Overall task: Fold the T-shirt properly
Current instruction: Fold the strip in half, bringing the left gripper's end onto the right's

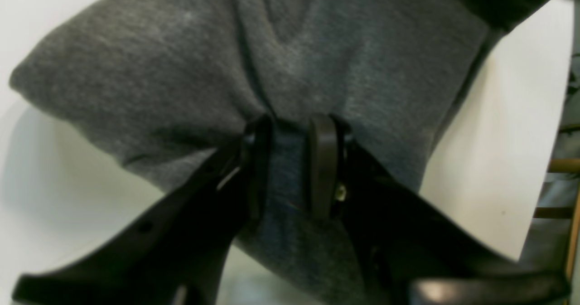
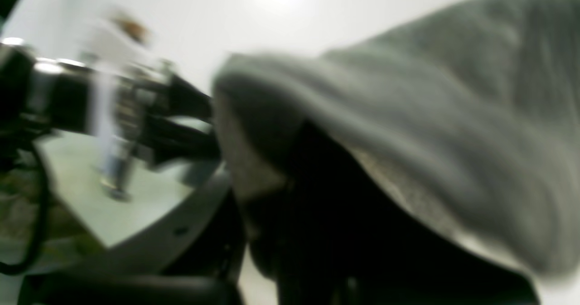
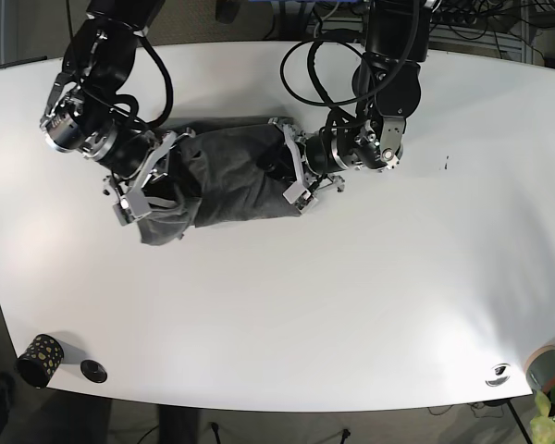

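The dark grey T-shirt (image 3: 227, 180) lies bunched on the white table (image 3: 351, 296), stretched between my two arms. My left gripper (image 1: 290, 164) is shut on a pinched fold of the shirt (image 1: 290, 69) at its right end in the base view (image 3: 287, 166). My right gripper (image 3: 157, 190) is at the shirt's left end, with cloth (image 2: 408, 114) draped over its fingers. The right wrist view is blurred, so its jaws are hidden by the fabric.
A black patterned cup (image 3: 39, 359) and a small dark lid (image 3: 94, 372) stand near the front left edge. A metal cap (image 3: 498, 374) and a potted plant (image 3: 550, 388) are at the front right corner. Cables (image 3: 324, 65) hang behind the left arm.
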Motion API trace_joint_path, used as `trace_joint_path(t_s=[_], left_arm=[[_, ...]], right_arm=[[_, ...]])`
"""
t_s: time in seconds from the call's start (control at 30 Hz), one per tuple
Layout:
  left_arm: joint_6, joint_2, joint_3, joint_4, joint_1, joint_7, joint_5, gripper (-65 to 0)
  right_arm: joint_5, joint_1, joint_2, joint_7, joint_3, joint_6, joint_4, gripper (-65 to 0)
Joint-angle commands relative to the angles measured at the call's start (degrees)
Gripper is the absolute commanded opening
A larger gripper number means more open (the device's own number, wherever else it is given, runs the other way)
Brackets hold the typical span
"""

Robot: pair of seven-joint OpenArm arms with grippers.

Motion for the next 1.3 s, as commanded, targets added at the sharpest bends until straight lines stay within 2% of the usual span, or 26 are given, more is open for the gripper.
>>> trace_joint_path(t_s=[0.0, 0.1, 0.33, 0.37, 0.43, 0.57, 0.7, 0.8, 0.97, 1.1, 1.27], left_arm=[[-0.1, 0.1, 0.2, 0.1, 0.2, 2.5, 1.7, -51.8], [-0.1, -0.1, 0.0, -0.1, 0.2, 2.5, 1.7, -51.8], [-0.1, -0.2, 0.0, 0.1, 0.2, 2.5, 1.7, -51.8], [-0.1, -0.2, 0.0, -0.1, 0.2, 2.4, 1.7, -51.8], [-0.1, -0.2, 0.0, -0.4, 0.1, 2.4, 1.7, -51.8], [-0.1, -0.2, 0.0, -0.1, 0.2, 0.6, 1.7, -51.8], [-0.1, -0.2, 0.0, -0.3, 0.2, -0.3, 1.7, -51.8], [-0.1, -0.2, 0.0, 0.0, 0.2, -0.3, 1.6, -51.8], [-0.1, 0.0, -0.1, 0.3, 0.2, -0.7, 1.5, -52.2], [-0.1, 0.3, -2.9, 5.4, 1.6, -4.2, 1.3, -52.2], [-0.1, 0.2, -6.1, 11.9, 2.9, -4.9, -4.7, -52.2]], right_arm=[[-0.7, 0.9, 0.3, 1.7, 0.0, 0.06, 0.7, -65.0], [-3.8, 1.0, -0.8, 1.9, -3.0, 0.06, -0.9, -65.0], [-8.4, 1.9, -0.7, 3.8, -8.7, 0.06, -4.7, -65.0], [-9.2, 1.9, -0.6, 4.6, -9.6, 0.06, -5.3, -63.3], [-10.2, 1.9, -0.3, 5.7, -10.5, 0.06, -6.0, -57.7], [-10.9, 1.7, -0.2, 6.9, -12.6, 0.06, -6.2, -37.3], [-10.9, 1.7, -0.1, 6.8, -14.5, 0.06, -6.0, -21.1], [-10.7, 1.8, 1.1, 6.8, -15.9, 0.06, -6.0, -14.6], [-10.6, 1.7, 1.1, 7.0, -16.2, 0.06, -3.5, -12.5], [-10.8, 1.7, 1.8, 7.2, -15.9, 0.06, -1.2, -12.5], [-10.8, 1.9, 2.8, 7.2, -12.3, 0.06, -1.3, -12.5]])
